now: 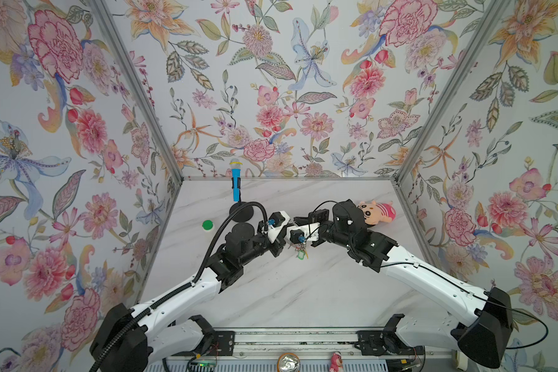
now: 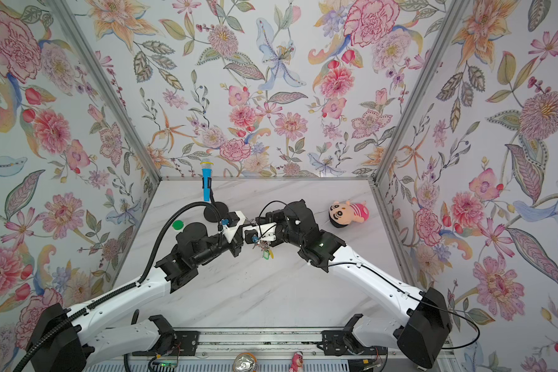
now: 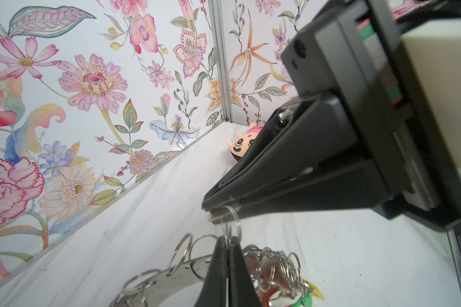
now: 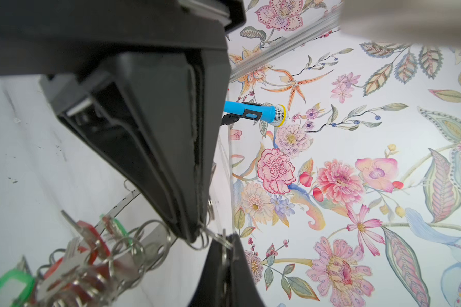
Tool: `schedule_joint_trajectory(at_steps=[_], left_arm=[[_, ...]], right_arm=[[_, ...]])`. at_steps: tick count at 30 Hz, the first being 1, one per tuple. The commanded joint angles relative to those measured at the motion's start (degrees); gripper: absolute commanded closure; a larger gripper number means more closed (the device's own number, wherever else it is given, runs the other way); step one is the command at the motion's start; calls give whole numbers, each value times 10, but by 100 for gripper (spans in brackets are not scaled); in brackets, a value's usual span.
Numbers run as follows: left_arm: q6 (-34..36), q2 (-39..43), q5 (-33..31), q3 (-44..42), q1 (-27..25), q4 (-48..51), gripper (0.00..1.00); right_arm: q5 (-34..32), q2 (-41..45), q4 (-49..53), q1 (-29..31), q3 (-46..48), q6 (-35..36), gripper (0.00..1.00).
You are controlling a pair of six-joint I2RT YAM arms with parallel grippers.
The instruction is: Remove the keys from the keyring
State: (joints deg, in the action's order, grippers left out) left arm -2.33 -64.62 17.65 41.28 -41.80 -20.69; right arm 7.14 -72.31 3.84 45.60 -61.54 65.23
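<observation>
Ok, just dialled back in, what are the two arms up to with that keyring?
The left gripper and right gripper meet tip to tip in the middle of the workspace. Both are pinched shut on the looped rim of the keyring. The keys, with red and green tags, are bunched on the rim's loops beside the grip. As far as these views show, no key has come off yet.
</observation>
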Motion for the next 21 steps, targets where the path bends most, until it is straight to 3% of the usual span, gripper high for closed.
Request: schedule_joint_trajectory(at_steps=[1, 21], left_arm=[[18, 12, 5, 17, -2, 22, 100], [53, 33, 130, 74, 30, 111, 100]], right_arm=[[13, 31, -38, -8, 8, -17, 100], [47, 82, -60, -61, 62, -43, 100]])
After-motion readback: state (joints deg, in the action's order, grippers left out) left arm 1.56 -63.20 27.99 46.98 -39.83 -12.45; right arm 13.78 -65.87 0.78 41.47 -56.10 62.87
